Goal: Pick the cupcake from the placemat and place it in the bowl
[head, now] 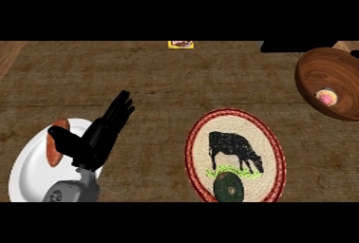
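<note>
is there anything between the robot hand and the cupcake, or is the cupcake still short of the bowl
Nothing is left to clear: the cupcake already sits inside the wooden bowl. The left robot hand is open over the white plate, with the placemat lying between it and the bowl.

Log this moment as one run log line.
left hand: open, over white plate | right hand: not in view | pink-frosted cupcake: inside brown wooden bowl | oval woven cow placemat: holds avocado

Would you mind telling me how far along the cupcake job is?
It looks done: the cupcake sits inside the wooden bowl at the right. On the placemat only a dark green round item remains. The left hand rests open over the white plate, holding nothing. Nothing looks left.
</note>
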You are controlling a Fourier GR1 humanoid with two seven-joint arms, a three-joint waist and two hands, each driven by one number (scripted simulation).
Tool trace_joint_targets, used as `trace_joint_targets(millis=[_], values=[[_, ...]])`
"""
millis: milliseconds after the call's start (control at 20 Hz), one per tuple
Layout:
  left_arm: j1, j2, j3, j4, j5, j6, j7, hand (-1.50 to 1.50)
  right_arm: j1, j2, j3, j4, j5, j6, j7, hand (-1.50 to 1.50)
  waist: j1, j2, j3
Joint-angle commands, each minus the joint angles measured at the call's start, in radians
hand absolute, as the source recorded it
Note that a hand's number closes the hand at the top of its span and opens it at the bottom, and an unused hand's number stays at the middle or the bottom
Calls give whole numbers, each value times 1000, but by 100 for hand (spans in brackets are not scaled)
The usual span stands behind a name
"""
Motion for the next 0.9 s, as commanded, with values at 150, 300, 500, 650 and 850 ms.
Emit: trace_joint_targets(millis=[150,300,500,650,850], values=[[40,13,31,9,6,10,1,0,173,125,-45,-318,-188,190,-73,-150,-70,-29,-5],[47,22,43,-19,12,11,2,0,291,219,-37,-481,-233,241,-103,-150,-74,-31,-6],[90,41,60,-22,13,3,-19,0,483,294,-53,-665,-291,336,-138,-150,-103,-37,-6],[92,32,68,-18,13,15,-28,0,637,381,-39,-799,-300,382,-181,150,-127,-38,-7],[90,42,74,-21,11,14,-23,0,855,530,-28,-948,-334,460,-238,150,-144,-35,-7]])
